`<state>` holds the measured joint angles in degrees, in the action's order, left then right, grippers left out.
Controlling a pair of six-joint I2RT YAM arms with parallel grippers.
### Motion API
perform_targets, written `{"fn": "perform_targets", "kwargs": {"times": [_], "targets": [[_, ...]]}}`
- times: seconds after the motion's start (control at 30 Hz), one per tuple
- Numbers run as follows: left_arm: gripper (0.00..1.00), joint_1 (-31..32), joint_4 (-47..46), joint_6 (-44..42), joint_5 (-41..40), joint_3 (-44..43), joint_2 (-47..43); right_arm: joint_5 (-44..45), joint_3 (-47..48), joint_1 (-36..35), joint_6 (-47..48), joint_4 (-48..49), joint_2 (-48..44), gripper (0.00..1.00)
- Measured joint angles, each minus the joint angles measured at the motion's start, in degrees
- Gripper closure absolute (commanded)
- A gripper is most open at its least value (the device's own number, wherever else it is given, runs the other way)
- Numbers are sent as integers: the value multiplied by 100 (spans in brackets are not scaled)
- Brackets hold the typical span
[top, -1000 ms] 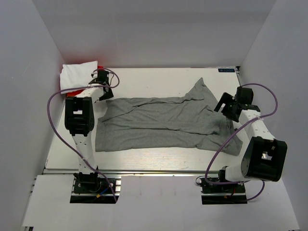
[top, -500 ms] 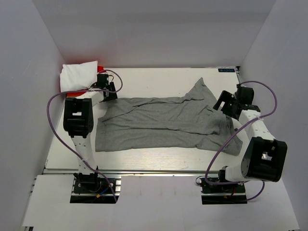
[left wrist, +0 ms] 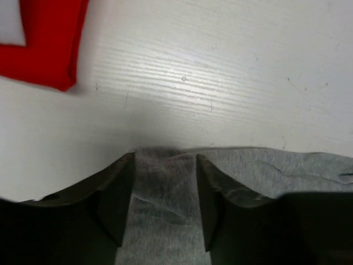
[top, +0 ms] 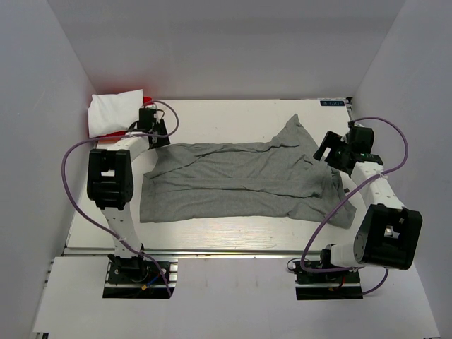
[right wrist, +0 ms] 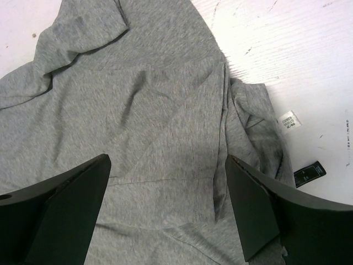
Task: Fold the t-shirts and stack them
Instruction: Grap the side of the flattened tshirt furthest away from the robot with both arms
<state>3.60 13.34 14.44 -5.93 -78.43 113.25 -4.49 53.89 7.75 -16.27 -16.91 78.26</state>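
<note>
Grey shirt (top: 240, 180): spread out, creased, across the middle of the table (top: 233, 116), one sleeve pointing to the far edge
White shirt (top: 113, 109): folded, lying on the red shirt (left wrist: 49, 38) in the far left corner
My left gripper (left wrist: 164, 204): jaws partly apart, the grey shirt's far left edge lying between them
My right gripper (right wrist: 168, 204): jaws wide, holding nothing, above the grey shirt near the right edge
Neck label (right wrist: 287, 120): white, at the grey shirt's edge
</note>
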Motion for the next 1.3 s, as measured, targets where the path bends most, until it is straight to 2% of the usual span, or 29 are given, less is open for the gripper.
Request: {"fn": "perform_targets", "kwargs": {"times": [0.03,0.13,0.23,0.27,0.3,0.33,0.47,0.6,0.9,1.03,1.23,1.3], "targets": [[48,0,-11,15,61,74,0,0,0,0,0,-2,0,10],[51,0,20,44,162,197,37,2,0,0,0,-2,0,10],[64,0,20,83,216,164,192,2,26,0,2,-2,52,10],[83,0,33,85,221,140,269,2,57,0,4,0,94,10],[97,0,39,122,225,122,339,0,96,0,4,7,146,10],[100,0,35,127,210,79,365,0,144,0,13,13,205,10],[100,0,28,105,260,50,369,-4,540,-7,39,42,614,10],[100,0,-94,122,173,114,367,-33,1355,-66,149,42,1408,10],[100,11,-173,131,-61,92,332,-247,4148,-501,387,-249,3674,12],[100,11,-181,131,-68,85,330,-391,4232,-730,385,-446,3897,18],[100,11,-223,129,-63,168,256,-485,4229,-868,374,-658,4039,21],[100,9,-223,131,-66,188,227,-470,4227,-881,358,-673,4118,27]]}}
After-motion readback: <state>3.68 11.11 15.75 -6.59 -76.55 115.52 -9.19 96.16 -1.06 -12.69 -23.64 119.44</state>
